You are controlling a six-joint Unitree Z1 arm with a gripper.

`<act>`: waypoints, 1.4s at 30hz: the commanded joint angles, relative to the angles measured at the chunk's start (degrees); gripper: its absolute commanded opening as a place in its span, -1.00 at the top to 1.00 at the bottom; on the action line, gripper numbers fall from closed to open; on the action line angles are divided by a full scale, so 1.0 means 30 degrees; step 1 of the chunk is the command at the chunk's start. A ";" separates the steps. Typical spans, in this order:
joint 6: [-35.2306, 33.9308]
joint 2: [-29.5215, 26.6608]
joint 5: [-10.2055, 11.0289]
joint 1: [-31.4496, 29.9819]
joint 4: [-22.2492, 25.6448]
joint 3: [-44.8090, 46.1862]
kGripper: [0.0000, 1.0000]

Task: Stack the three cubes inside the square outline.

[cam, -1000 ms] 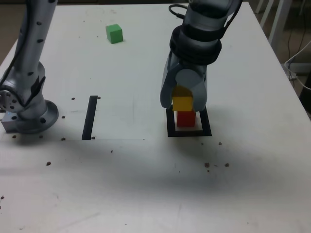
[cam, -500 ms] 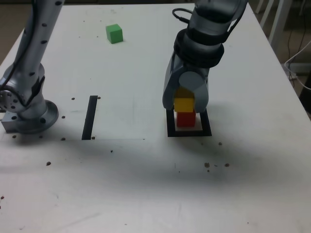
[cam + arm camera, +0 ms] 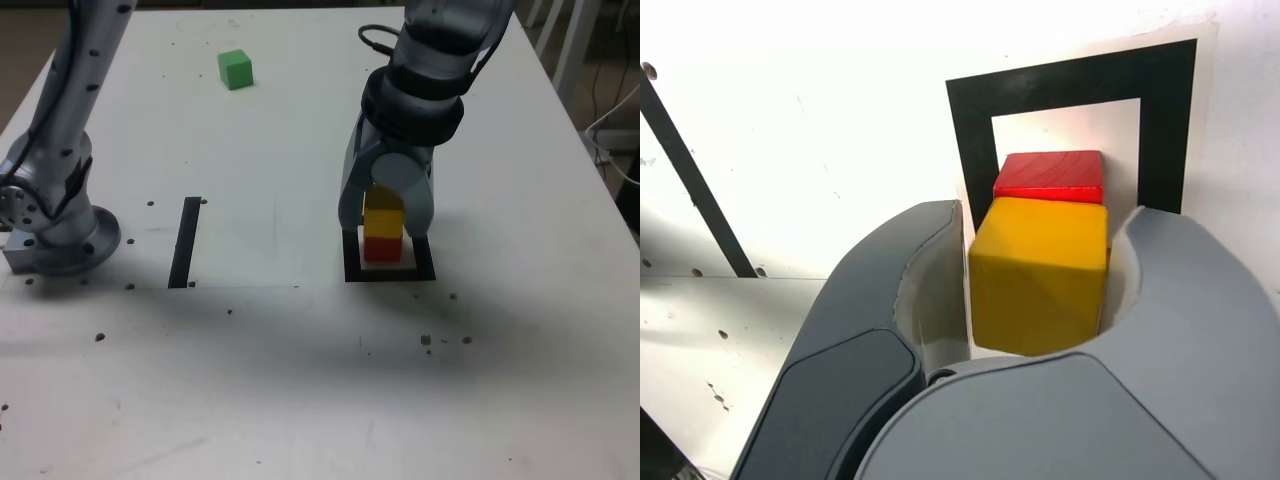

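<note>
Over at the exterior view's left, the black tape strip (image 3: pixel 185 242) lies on the white table (image 3: pixel 300 380), and the green cube (image 3: pixel 235 69) sits far back, well apart from the rest. Toward the right, the yellow cube (image 3: pixel 383 221) rests on the red cube (image 3: pixel 381 248) inside the square outline (image 3: pixel 389 272). The gripper (image 3: pixel 385 215) straddles the yellow cube with jaws parted, gaps visible on both sides in the wrist view.

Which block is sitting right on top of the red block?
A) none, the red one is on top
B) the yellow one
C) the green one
B, the yellow block rests on the red block inside the black square outline, while the green block lies alone far off on the table.
</note>
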 commanded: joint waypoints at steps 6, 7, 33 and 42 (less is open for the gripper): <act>0.0002 -0.0045 0.0050 0.0072 -0.0045 0.0177 -0.99; -0.0024 -0.0136 0.0106 0.0077 -0.0042 0.0227 -0.99; 0.1532 -0.5188 0.2307 0.7107 0.1685 0.3007 -0.99; 0.3191 -0.5285 0.2404 1.1421 0.1601 0.3962 -0.98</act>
